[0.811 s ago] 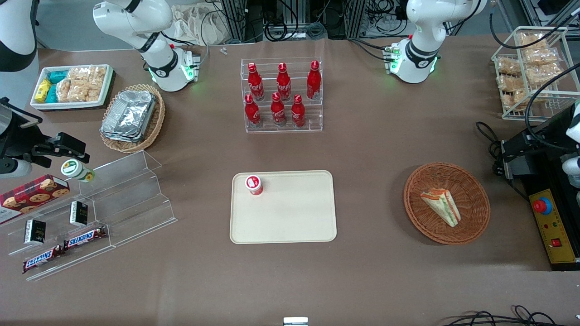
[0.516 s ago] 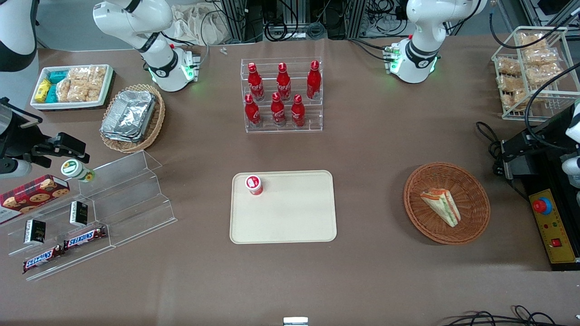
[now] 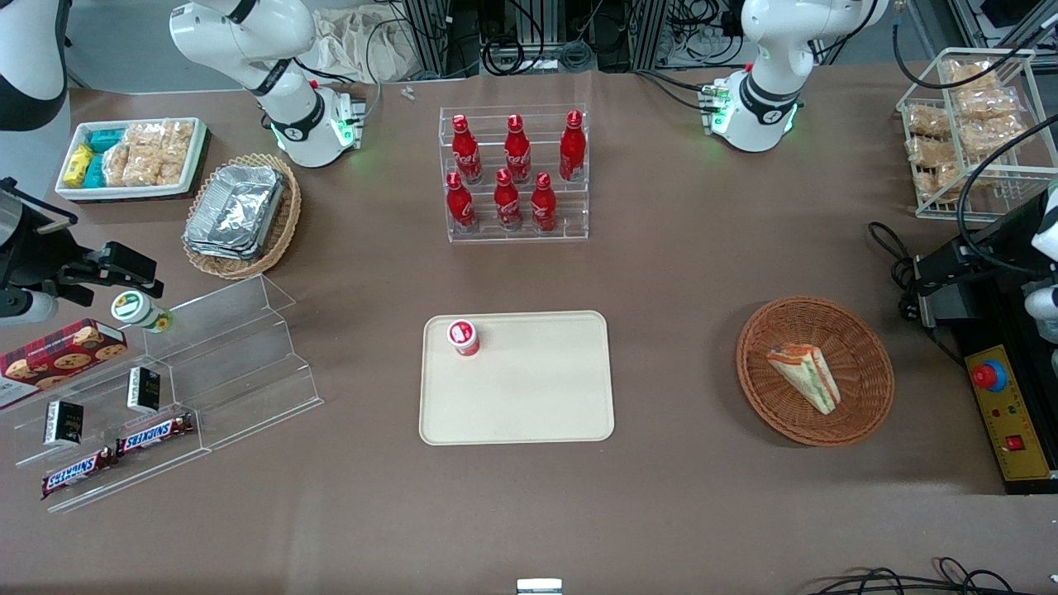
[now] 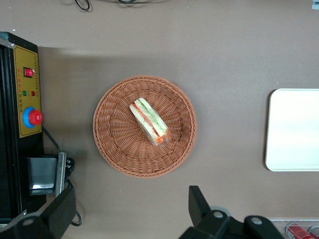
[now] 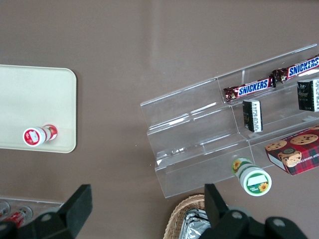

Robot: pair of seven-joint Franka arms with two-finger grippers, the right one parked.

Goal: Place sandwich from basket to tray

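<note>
The sandwich [image 3: 803, 378], a wrapped triangular wedge with orange, red and green layers, lies in the round reddish-brown wicker basket [image 3: 868, 347]. My gripper [image 3: 922, 289] hangs high above the table beside the basket, toward the working arm's end, and touches nothing. The left wrist view looks straight down on the sandwich [image 4: 149, 121] and the basket [image 4: 114, 144]; my gripper [image 4: 130, 208] is open, with only bare table between its fingers. The cream tray [image 3: 521, 405] lies flat mid-table, and one end of the tray [image 4: 294, 129] shows in the wrist view.
A small red-capped cup [image 3: 464, 337] stands on a corner of the tray. A black and yellow control box [image 3: 1004, 409] with a red button sits close beside the basket. A rack of red bottles [image 3: 514, 173], a wire snack rack [image 3: 967, 132] and a clear stepped shelf [image 3: 215, 364] stand around.
</note>
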